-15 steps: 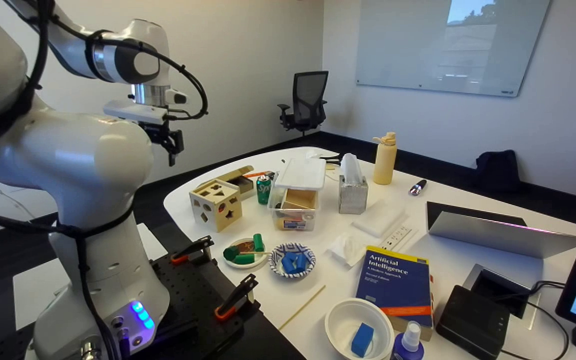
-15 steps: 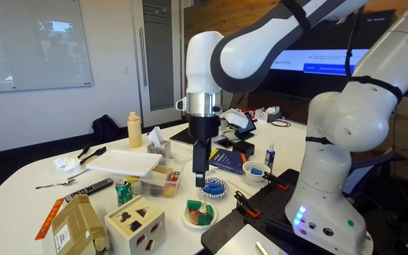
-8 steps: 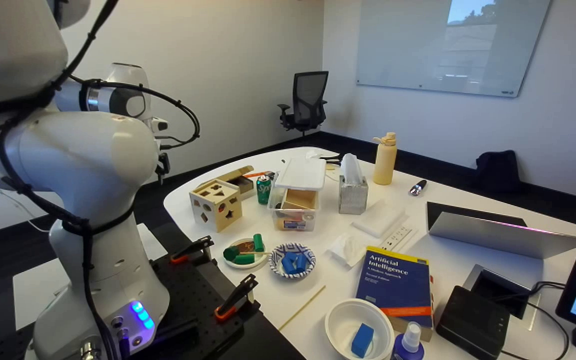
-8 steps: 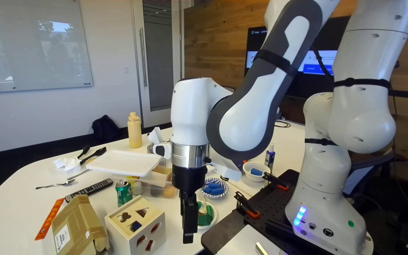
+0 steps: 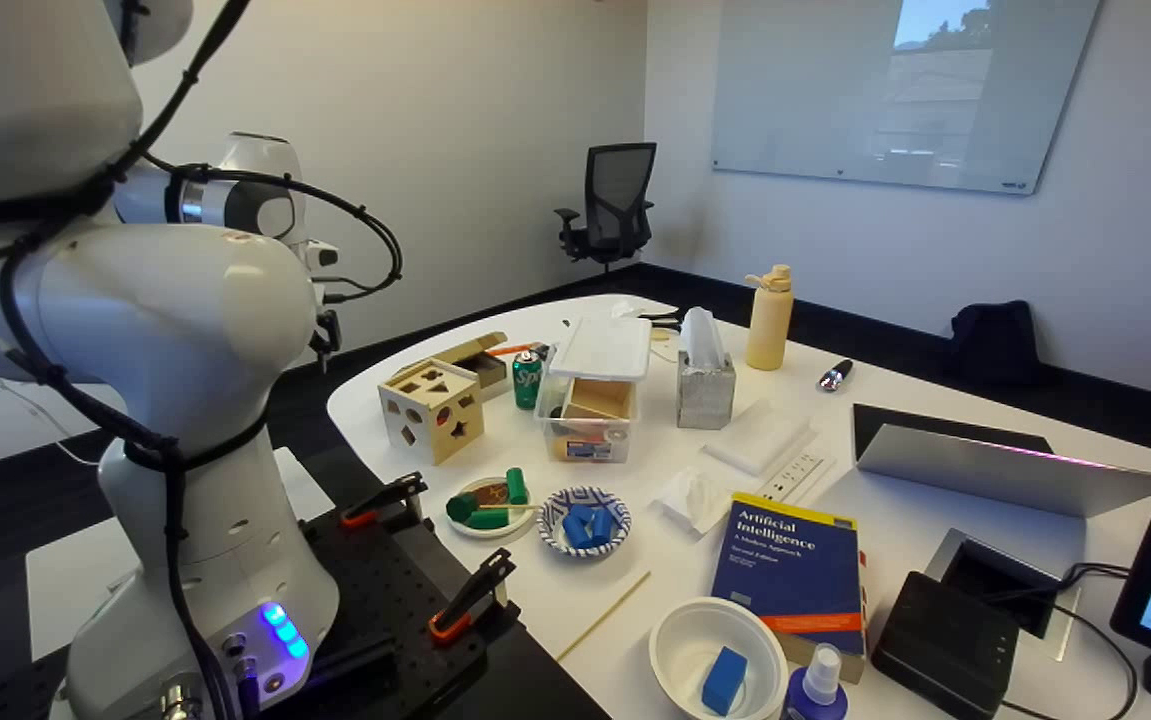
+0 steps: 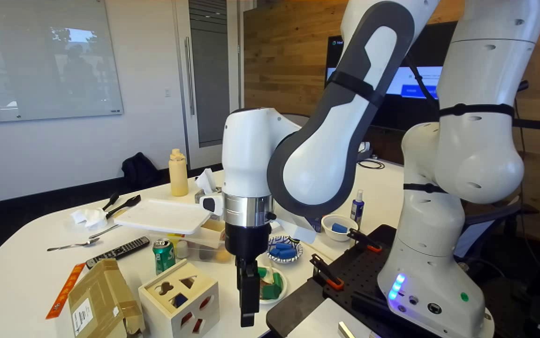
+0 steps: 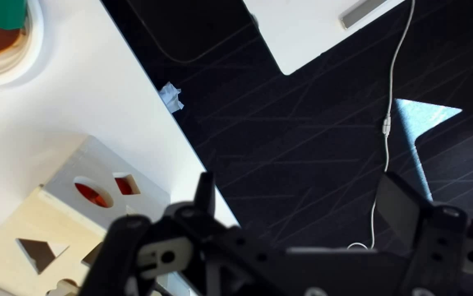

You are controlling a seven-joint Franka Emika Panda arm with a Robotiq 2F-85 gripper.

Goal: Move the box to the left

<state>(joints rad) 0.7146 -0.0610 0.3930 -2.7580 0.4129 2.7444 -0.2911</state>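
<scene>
The box is a light tan wooden cube with shaped holes and stands upright on the table in both exterior views (image 5: 425, 418) (image 6: 169, 315). Red and blue pieces show through its holes. In the wrist view the box (image 7: 70, 220) is at the lower left, partly hidden by a gripper finger. My gripper (image 6: 247, 324) points down just to the right of the box in that exterior view, apart from it. In the wrist view my gripper (image 7: 298, 181) is open and empty, with dark floor between its fingers. In an exterior view the arm partly hides my gripper (image 5: 325, 365).
A brown cardboard box (image 6: 96, 286) stands beside the cube. A green can (image 5: 527, 382) and a clear container (image 5: 552, 430) are close behind it. A white plate (image 5: 475, 532) with green blocks lies in front. The table edge (image 7: 154, 98) runs beside the cube.
Over the second my gripper has come down and over to the cube's side. In the last half second it has shifted only slightly. The cube has not moved.
</scene>
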